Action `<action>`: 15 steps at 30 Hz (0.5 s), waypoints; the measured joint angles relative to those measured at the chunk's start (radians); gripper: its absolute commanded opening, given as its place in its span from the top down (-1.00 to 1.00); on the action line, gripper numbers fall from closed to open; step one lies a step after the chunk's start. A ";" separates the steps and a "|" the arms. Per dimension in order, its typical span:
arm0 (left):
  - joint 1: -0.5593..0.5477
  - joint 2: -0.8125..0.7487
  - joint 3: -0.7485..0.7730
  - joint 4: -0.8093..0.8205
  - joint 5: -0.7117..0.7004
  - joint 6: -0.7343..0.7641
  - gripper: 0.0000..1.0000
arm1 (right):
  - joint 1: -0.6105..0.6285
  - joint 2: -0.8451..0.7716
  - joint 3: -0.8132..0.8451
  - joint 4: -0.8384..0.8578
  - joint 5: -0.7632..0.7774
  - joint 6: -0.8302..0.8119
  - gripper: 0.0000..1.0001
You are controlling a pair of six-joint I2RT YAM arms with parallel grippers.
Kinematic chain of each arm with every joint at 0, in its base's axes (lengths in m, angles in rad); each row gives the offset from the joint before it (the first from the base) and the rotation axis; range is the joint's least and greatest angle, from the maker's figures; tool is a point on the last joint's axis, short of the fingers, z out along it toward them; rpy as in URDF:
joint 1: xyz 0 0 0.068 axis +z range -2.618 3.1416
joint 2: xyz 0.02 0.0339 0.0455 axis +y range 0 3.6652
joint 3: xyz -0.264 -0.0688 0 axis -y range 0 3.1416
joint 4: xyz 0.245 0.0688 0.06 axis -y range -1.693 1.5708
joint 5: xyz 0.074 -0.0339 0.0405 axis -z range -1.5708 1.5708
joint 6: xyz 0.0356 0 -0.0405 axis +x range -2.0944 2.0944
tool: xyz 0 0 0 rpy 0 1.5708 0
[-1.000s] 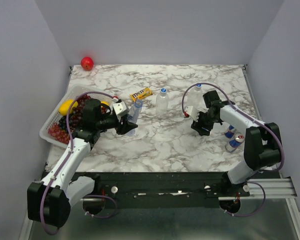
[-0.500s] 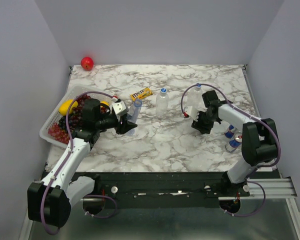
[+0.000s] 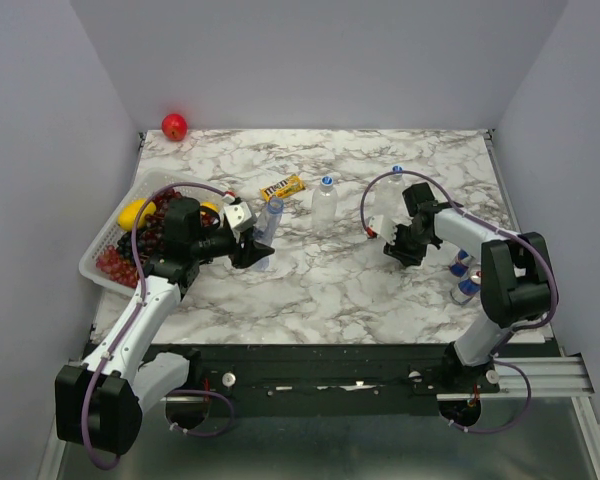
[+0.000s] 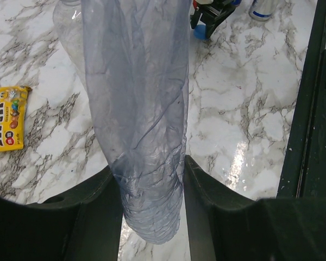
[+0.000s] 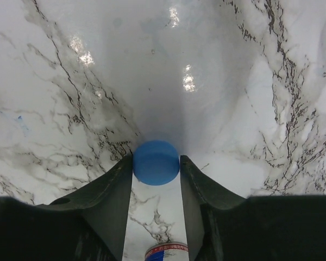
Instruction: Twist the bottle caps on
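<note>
Judging by the necks, we reckon the job is about two-thirds along. The middle bottle (image 3: pixel 324 203) carries a blue cap (image 3: pixel 326 182), and so does the right bottle (image 3: pixel 389 200), though we cannot tell whether either is tight. Our left gripper (image 4: pixel 151 182) is clamped around the slim bottle (image 4: pixel 138 109), which has no cap and sits near the fruit basket (image 3: pixel 100 255). Our right gripper (image 5: pixel 156 166) pinches the last cap (image 5: pixel 156 160) low over the marble table (image 3: pixel 310 285), well apart from that bottle. What is left is bringing the two together and twisting. The yellow candy packet (image 4: pixel 5 117) shows M&M's lettering, partly cut off. Print on the cans (image 3: pixel 468 285) is too small to read.
</note>
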 measured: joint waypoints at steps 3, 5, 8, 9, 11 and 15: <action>0.002 0.000 0.000 0.000 0.000 -0.001 0.41 | 0.000 0.000 -0.001 0.001 0.001 -0.006 0.18; 0.003 0.000 0.000 0.001 0.000 -0.001 0.60 | 0.000 -0.002 -0.001 -0.003 0.001 -0.010 0.19; 0.003 0.002 0.000 -0.003 0.004 0.018 0.92 | 0.000 -0.040 -0.001 -0.056 -0.010 -0.010 0.19; -0.002 0.003 0.000 -0.008 0.007 0.030 0.96 | 0.000 -0.070 0.001 -0.087 -0.023 -0.009 0.19; -0.019 0.003 -0.005 -0.016 0.017 0.060 0.98 | 0.000 -0.147 0.021 -0.170 -0.066 -0.004 0.18; -0.082 0.002 -0.047 -0.017 0.028 0.108 1.00 | 0.017 -0.288 0.178 -0.341 -0.204 0.019 0.16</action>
